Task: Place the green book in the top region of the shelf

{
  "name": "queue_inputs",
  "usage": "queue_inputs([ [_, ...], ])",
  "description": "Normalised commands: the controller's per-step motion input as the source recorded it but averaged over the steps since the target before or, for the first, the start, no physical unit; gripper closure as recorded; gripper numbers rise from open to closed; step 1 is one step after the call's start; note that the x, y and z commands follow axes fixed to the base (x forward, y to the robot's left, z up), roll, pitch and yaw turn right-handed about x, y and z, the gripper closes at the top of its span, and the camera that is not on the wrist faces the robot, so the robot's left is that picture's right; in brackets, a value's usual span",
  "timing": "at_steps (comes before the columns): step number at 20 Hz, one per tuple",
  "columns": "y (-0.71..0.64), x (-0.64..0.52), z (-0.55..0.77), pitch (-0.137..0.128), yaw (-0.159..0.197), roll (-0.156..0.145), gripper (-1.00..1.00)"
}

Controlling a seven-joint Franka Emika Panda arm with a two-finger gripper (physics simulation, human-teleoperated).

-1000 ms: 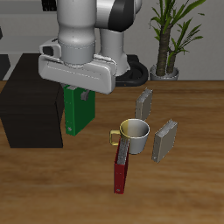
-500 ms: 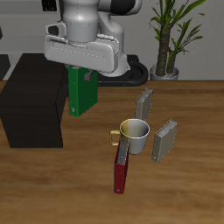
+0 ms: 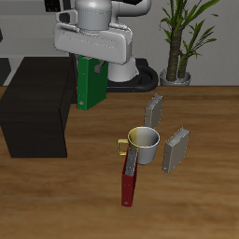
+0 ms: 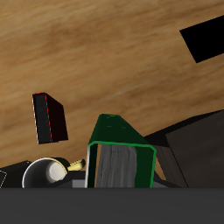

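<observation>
The green book hangs upright in my gripper, lifted well above the table and beside the near-black shelf. The fingers are shut on the book's top and mostly hidden behind the hand. In the wrist view the green book shows end-on with its white page edges between the fingers, and the shelf lies dark beside it.
A dark red book stands near the table's front, next to a white mug with a yellow handle. Two grey books stand beyond it. A potted plant stands at the back.
My gripper has risen with the green book, carrying it from table height up to near the level of the shelf's top, and shifted slightly farther back.
</observation>
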Motion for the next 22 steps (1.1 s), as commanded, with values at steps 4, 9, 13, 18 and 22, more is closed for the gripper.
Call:
queue_inputs([
  [4, -0.06, -0.12, 0.11, -0.042, 0.081, -0.003, 1.00],
  [9, 0.01, -0.45, 0.13, -0.021, 0.047, -0.016, 1.00],
  [13, -0.01, -0.39, 0.17, -0.032, 0.045, 0.011, 1.00],
  [18, 0.07, -0.39, 0.11, -0.012, 0.033, 0.032, 1.00],
  [22, 0.08, -0.32, -0.02, 0.018, 0.094, 0.011, 1.00],
])
